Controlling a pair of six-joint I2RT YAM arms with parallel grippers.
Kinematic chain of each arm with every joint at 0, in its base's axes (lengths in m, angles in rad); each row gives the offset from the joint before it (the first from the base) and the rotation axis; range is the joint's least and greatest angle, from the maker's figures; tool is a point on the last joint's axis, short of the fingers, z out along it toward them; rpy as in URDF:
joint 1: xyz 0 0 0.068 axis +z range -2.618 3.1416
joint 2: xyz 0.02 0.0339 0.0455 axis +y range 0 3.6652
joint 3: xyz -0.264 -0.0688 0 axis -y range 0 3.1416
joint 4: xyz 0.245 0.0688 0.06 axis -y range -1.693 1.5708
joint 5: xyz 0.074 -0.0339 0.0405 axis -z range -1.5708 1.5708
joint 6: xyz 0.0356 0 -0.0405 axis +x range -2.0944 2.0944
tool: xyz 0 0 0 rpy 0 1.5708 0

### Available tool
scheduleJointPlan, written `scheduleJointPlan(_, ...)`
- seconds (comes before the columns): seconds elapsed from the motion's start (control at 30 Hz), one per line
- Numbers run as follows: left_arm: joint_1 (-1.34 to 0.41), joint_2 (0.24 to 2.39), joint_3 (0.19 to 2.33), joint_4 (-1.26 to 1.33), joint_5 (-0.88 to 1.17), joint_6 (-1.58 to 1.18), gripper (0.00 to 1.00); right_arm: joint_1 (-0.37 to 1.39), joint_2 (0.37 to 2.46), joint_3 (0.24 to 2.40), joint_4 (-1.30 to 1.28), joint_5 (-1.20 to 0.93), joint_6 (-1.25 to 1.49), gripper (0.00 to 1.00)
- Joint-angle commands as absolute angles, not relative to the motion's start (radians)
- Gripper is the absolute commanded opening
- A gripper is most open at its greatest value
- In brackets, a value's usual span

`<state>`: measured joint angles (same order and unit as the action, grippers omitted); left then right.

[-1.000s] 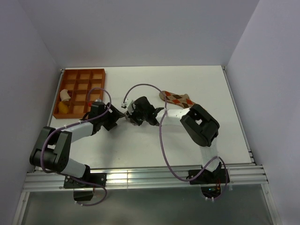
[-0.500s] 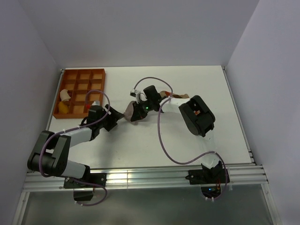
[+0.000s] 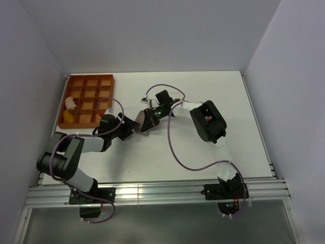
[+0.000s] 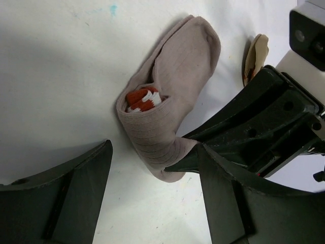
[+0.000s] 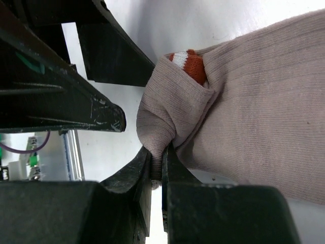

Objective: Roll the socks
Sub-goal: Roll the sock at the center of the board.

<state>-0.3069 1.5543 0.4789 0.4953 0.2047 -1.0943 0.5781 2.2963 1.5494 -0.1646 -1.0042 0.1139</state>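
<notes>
The grey-brown sock [image 4: 175,76] lies folded on the white table, its red-and-white striped cuff [image 4: 142,99] tucked inside the fold. My right gripper [image 5: 158,165] is shut on a pinch of this sock's ribbed lower fold [image 5: 157,127]. My left gripper [image 4: 152,203] stands open with the sock's end between its fingers [image 4: 66,198]. In the top view the two grippers meet at mid-table, left [image 3: 129,126] and right [image 3: 147,121]. A tan edge of the argyle sock [image 4: 255,53] shows behind the right gripper.
An orange compartment tray [image 3: 89,77] sits at the back left, holding a white item [image 3: 70,103] and a yellow one [image 3: 68,117]. Purple cables loop over both arms. Grey walls close in the table on three sides.
The right arm has turned its gripper while keeping its pinch on the grey-brown sock. The left gripper's jaws have narrowed slightly and stay at the sock's end.
</notes>
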Motion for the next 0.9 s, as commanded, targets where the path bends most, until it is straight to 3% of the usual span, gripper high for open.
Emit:
scheduleJointPlan(0.0,-0.324,1.583,0.486,0.491,0.180,-1.095,0.74,0.574,2.352,1.568,-0.287,-0.989,0.114,0.00)
scheduleJointPlan(0.67,-0.347,1.644,0.449,0.489,0.044,-1.166,0.65,0.566,2.413,1.638,-0.342,-1.052,0.130,0.00)
scheduleJointPlan(0.87,-0.357,1.660,0.452,0.460,0.038,-1.173,0.52,0.565,2.413,1.632,-0.314,-1.042,0.159,0.00)
